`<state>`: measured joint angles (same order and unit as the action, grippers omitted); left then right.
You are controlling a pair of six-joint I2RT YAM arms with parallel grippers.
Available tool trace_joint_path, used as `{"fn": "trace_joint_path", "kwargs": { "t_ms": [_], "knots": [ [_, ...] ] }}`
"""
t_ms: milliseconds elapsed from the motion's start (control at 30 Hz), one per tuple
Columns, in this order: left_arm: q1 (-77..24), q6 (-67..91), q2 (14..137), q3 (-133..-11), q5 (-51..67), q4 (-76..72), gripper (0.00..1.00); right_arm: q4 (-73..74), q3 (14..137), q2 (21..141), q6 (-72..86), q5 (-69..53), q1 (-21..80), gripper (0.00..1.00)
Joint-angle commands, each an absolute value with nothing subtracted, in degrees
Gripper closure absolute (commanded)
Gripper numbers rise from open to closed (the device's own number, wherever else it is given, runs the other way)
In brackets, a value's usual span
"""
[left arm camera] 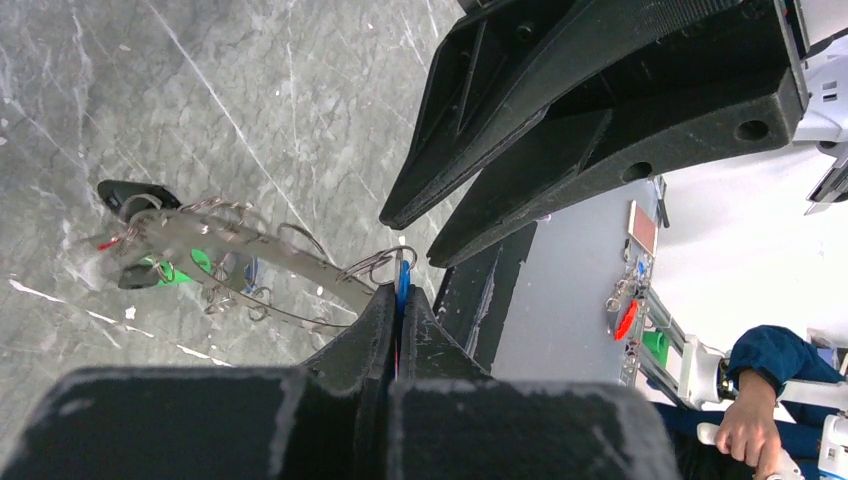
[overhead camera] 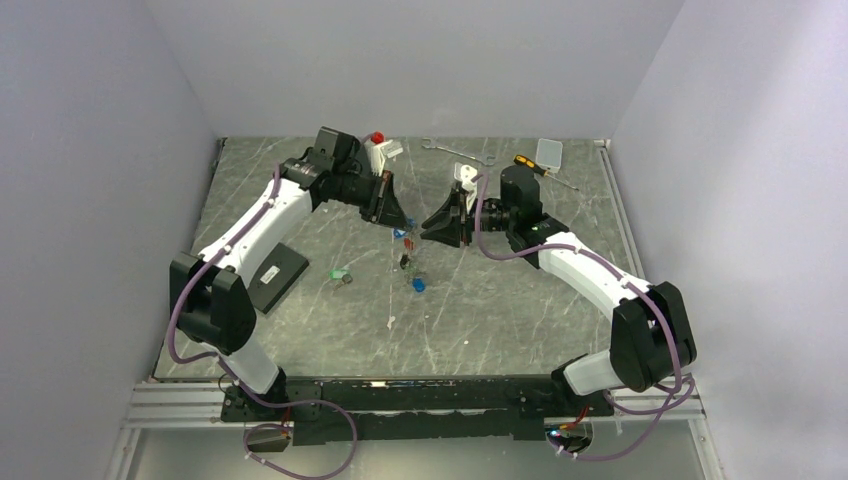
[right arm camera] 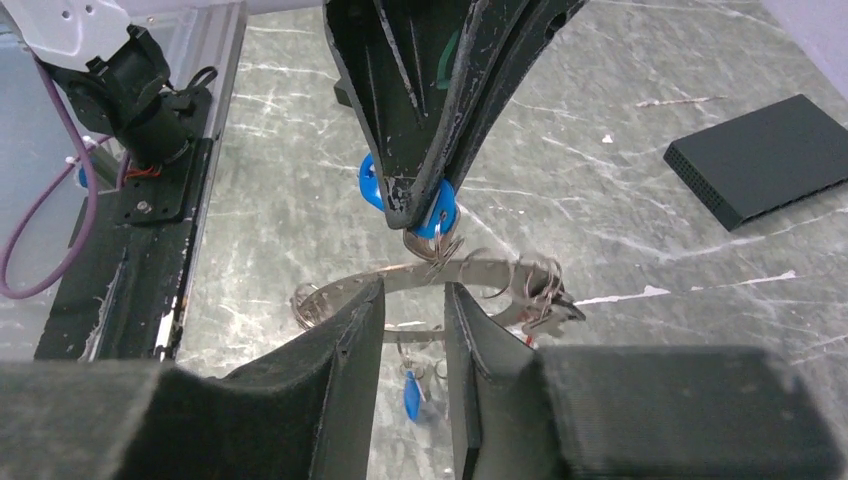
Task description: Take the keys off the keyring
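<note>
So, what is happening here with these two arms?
Keys are being taken off a ring. The left gripper is shut on a blue tag, and the ring hangs from it above the table, with several keys on it. The right gripper is open, its tips close to the ring. One teal key lies loose on the table.

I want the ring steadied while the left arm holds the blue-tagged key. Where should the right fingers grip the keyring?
Likely the bare stretch of the keyring, next to the blue-tagged key pinched by the left gripper. Bring the open right gripper in opposite the left one, a finger either side of the thin band; other keys bunch further along.
</note>
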<state>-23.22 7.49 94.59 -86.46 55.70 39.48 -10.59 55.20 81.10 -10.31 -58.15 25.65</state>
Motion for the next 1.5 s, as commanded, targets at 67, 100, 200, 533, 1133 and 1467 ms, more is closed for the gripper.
{"fn": "trace_joint_path", "kwargs": {
  "t_ms": [67, 100, 200, 533, 1133, 1467],
  "knots": [
    [-23.9, 5.5, 92.5, -87.9, 59.0, 38.8, 1.00, -11.6, 56.3, 80.7, -10.7, -58.8, 26.1, 0.64],
    [-24.0, 5.5, 92.6, -88.0, 59.0, 39.0, 1.00, -11.4, 56.4, 80.8, -10.8, -58.3, 26.3, 0.64],
    [-24.2, 5.6, 92.9, -88.2, 59.2, 39.0, 1.00, -10.5, 56.9, 81.2, -11.6, -56.7, 26.9, 0.63],
    [-24.7, 5.3, 93.0, -88.3, 60.3, 39.2, 1.00, -10.2, 57.3, 82.2, -11.7, -53.4, 27.8, 0.68],
    [-20.9, 7.8, 92.1, -88.4, 49.9, 38.3, 1.00, -11.1, 55.9, 80.9, -11.3, -53.3, 27.1, 1.00],
    [-20.3, 7.7, 91.6, -87.0, 54.0, 36.8, 1.00, -11.5, 55.7, 80.8, -11.1, -54.1, 27.0, 1.00]
  ]
}}
